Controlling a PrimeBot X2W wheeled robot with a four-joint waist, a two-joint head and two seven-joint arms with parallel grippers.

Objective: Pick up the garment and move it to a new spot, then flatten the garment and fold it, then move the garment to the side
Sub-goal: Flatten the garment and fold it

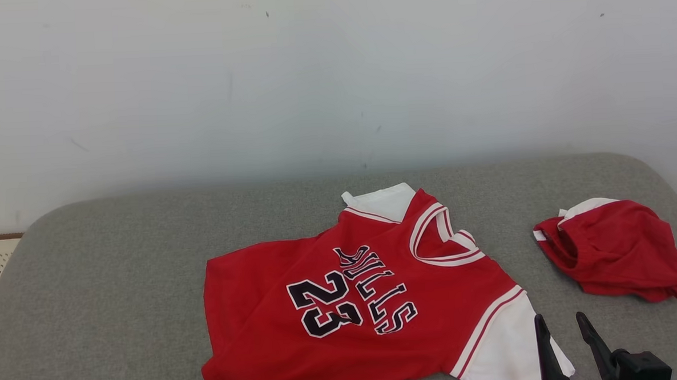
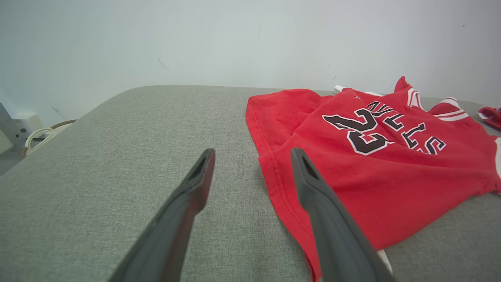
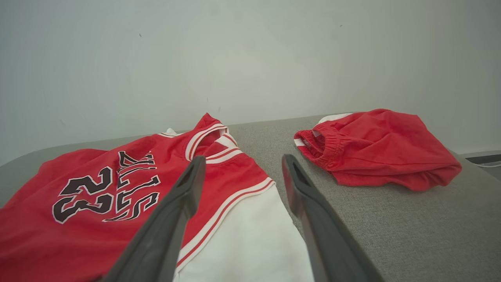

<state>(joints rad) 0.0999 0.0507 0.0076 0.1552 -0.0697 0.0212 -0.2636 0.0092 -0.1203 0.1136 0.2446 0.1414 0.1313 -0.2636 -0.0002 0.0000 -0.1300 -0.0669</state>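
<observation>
We are hovering, both open: left gripper [image 2: 250, 154] by the red cloth BULLS 23 jersey [image 1: 263, 307] hem, right gripper [image 3: 242, 161] over its sleeve.

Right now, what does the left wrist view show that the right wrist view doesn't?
Left wrist: the open left end effector at the hem of the jersey, plus a white device beyond the grey surface. Right wrist: the open right end effector over the white sleeve, and the waistband of the red shorts. Both: the jersey's lettering, the surface, the wall.
</observation>
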